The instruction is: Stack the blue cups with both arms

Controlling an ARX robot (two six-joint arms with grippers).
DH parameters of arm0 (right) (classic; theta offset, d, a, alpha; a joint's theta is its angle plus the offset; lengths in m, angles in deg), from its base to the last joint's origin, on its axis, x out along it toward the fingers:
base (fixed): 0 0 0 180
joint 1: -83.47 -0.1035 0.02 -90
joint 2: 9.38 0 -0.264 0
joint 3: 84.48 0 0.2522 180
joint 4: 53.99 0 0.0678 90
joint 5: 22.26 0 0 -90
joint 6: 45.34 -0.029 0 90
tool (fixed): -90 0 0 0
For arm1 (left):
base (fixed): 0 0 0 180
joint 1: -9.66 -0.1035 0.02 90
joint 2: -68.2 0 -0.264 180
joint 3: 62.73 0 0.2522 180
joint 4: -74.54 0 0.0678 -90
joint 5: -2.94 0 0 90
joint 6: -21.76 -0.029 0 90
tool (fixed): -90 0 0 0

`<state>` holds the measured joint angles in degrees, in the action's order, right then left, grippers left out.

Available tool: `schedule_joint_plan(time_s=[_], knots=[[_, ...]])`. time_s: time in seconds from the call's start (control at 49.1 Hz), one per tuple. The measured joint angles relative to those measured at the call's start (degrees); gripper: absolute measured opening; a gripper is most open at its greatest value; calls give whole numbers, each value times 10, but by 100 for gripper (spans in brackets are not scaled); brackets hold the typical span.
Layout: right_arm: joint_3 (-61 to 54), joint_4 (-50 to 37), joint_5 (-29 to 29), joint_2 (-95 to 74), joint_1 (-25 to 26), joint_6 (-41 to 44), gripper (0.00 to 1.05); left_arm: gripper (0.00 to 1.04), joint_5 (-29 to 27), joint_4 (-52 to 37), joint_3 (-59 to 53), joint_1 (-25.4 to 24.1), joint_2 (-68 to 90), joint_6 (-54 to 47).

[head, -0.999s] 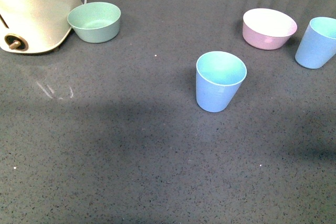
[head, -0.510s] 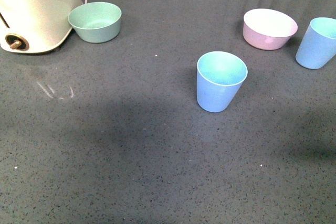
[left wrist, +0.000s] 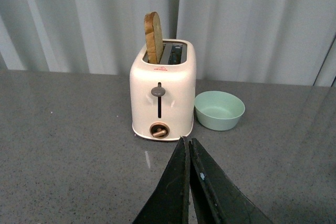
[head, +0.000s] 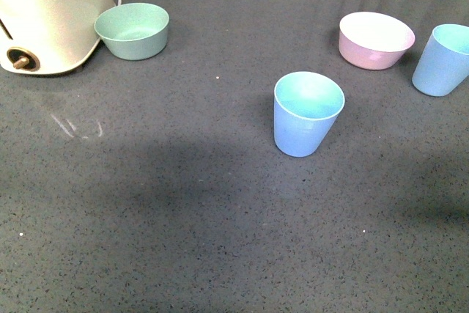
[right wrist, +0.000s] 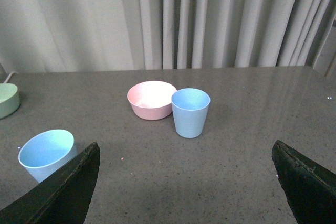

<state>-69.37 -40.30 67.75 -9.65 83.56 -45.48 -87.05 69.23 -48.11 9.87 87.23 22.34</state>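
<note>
Jaws pressed together on left, spread wide on right, empty.

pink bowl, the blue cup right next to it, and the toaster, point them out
pink bowl (right wrist: 151, 98): right wrist view, on its pale inside.
blue cup (right wrist: 190, 118): right wrist view, on its outer wall.
toaster (left wrist: 174, 95): left wrist view, on its front face beside the lever.

The middle blue cup (head: 308, 113) stands clear all round; the far cup (head: 442, 60) sits just beside the pink bowl (head: 376, 39).
</note>
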Motion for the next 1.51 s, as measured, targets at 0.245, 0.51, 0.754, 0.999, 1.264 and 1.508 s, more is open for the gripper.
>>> schedule_joint_plan(time_s=[0.245, 0.51, 0.754, 0.999, 1.264, 1.508], knots=[[0, 0, 0, 0, 0, 0, 96, 2, 0, 55, 0, 0, -55, 0], [0, 0, 0, 0, 0, 0, 96, 2, 0, 126, 0, 0, -116, 0], [0, 0, 0, 0, 0, 0, 96, 2, 0, 190, 0, 0, -182, 0], [0, 0, 0, 0, 0, 0, 96, 2, 0, 191, 0, 0, -182, 0], [85, 190, 38, -181, 106, -27, 96, 38, 0, 191, 0, 0, -182, 0], [224, -87, 189, -552, 242, 202, 96, 88, 0, 191, 0, 0, -182, 0]])
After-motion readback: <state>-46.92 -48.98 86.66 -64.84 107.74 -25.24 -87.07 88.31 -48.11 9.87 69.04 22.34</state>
